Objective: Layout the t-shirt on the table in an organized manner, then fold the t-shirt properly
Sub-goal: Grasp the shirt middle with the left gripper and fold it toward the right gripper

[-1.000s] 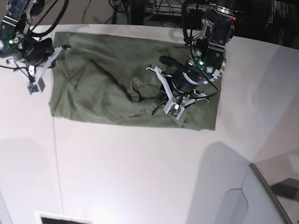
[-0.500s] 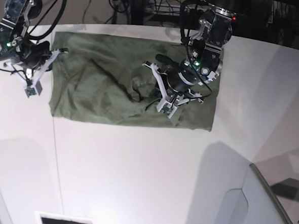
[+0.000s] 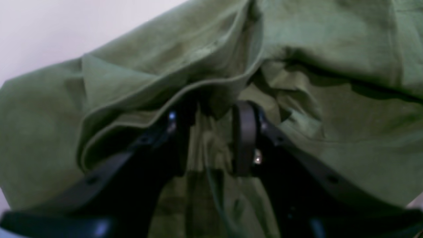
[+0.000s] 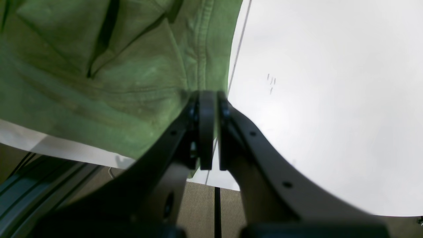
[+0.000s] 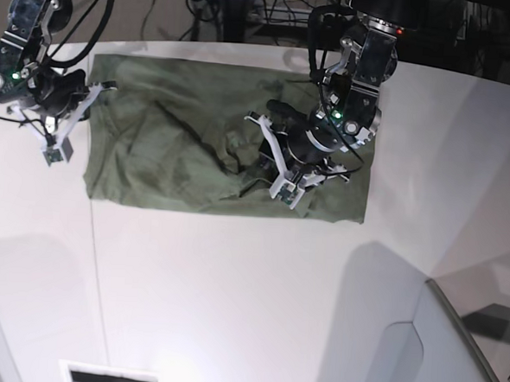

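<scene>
My left gripper [image 3: 211,138] sits low over the bunched middle of the t-shirt [image 5: 179,152]. Its jaws stand apart, with a gap between the fingers [image 3: 245,135]. A hemmed fold of cloth lies just ahead of the fingertips. Fabric shows through the gap, but I cannot tell whether any of it is pinched. To either side of this gripper the cloth is heavily creased, with a raised ridge on one side and crumpled folds on the other.

My right gripper [image 4: 208,99] has its jaws pressed together. The tips sit at the hem of the t-shirt's edge. A clamp on the hem cannot be confirmed from the wrist view, since the cloth edge ends right at the pads. On one side of this gripper lies green fabric with a stitched seam. On the other side lies bare white desk [image 4: 314,115], crossed by a thin seam line.

In the base view the t-shirt lies spread as a rough rectangle on the desk. My right gripper is at one short edge. My left gripper is over the wrinkled zone nearer the opposite edge.
</scene>
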Available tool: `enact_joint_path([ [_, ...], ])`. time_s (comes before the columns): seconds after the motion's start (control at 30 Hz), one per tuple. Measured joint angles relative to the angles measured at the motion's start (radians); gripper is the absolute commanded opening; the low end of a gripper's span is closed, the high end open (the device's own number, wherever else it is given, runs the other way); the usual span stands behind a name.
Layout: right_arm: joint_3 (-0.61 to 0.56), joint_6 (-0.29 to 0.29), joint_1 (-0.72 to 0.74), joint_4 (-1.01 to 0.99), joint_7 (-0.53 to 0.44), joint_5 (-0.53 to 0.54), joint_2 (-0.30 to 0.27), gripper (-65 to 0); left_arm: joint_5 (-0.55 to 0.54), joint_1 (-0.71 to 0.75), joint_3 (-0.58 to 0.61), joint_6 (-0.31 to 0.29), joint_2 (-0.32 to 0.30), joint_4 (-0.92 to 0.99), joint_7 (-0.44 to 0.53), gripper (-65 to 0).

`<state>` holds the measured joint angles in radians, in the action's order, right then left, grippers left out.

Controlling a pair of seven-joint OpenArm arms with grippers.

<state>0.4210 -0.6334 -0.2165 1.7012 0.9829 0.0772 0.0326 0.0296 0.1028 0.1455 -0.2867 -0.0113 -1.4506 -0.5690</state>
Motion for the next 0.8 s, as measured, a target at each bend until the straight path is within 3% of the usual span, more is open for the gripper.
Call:
enact_joint_path([
  [0.6, 0.000, 0.000, 0.010, 0.000, 0.002, 0.000, 0.000, -62.1, -0.007, -0.053, 0.107, -0.001, 0.005, 0.056, -0.080, -39.8],
  [0.8, 0.000, 0.000, 0.010, 0.000, 0.001, 0.000, 0.000, -62.1, -0.204, -0.053, 0.106, -0.001, -0.023, 0.056, -0.085, -39.8],
])
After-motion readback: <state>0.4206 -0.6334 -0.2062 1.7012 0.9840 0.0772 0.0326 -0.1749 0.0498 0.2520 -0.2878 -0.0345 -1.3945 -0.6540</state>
